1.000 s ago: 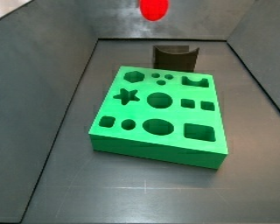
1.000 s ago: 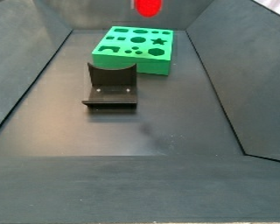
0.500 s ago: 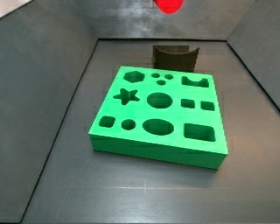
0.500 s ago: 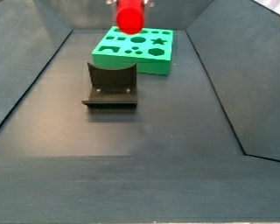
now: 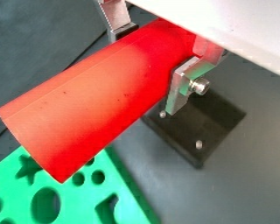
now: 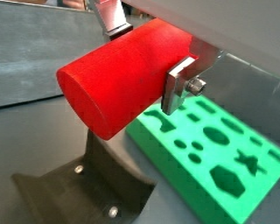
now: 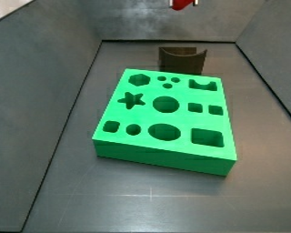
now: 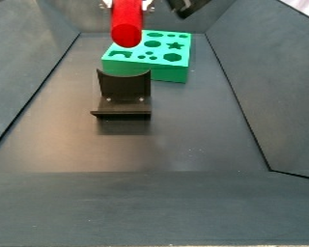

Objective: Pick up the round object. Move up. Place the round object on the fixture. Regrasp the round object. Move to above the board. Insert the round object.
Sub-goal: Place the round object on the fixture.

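My workspace is a dark grey, trough-like bin with sloping walls and a matte floor (image 7: 148, 196), and on that floor I see the green board (image 7: 166, 118) lying flat, its star, circle, square and hexagon cut-outs facing up. Just past one edge of the board stands the fixture (image 8: 123, 95), a dark block on a base plate with a curved notch in its top; in both side views it sits close beside the board, though I cannot tell whether the two touch. The round object (image 8: 126, 21), the red peg, is up in the air, well clear of the floor, hanging tilted above the fixture in a side view, while from the opposite side only a small red corner of it (image 7: 182, 4) shows at the top edge of the picture. In both wrist views I see the gripper (image 5: 152, 54) clamped on the peg: one silver finger (image 5: 185, 83) lies flat against the peg's side with a bolt showing, and the other finger (image 6: 111, 17) presses on the opposite side, so the peg (image 6: 125, 76) is pinched across its round body with its flat end sticking out past the fingers. Below the held peg, a wrist view shows the fixture's (image 5: 202, 124) dark base and a patch of the board (image 5: 43, 194).
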Motion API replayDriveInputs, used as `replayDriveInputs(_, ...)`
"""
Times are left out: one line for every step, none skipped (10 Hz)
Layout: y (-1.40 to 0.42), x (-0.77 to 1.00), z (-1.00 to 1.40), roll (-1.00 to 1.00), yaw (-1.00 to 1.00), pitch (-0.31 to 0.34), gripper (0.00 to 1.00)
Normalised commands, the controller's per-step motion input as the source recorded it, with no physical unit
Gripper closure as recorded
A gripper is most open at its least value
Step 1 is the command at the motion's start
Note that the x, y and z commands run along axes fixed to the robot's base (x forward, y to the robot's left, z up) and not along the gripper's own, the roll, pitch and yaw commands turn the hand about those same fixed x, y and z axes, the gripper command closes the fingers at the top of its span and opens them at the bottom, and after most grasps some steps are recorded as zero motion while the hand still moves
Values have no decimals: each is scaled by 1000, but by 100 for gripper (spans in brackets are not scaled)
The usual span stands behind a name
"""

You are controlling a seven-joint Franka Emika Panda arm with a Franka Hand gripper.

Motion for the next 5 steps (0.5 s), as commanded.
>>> replayDriveInputs(51, 204, -14, -855, -77, 94, 100)
replayDriveInputs(49, 92, -14, -618, -87, 86, 100)
replayDriveInputs(48, 52, -8, -434, -93, 59, 100)
replayDriveInputs(36, 48, -3, -315, -93, 43, 100)
replayDriveInputs(127, 123, -1000, -1000, -121, 241, 100)
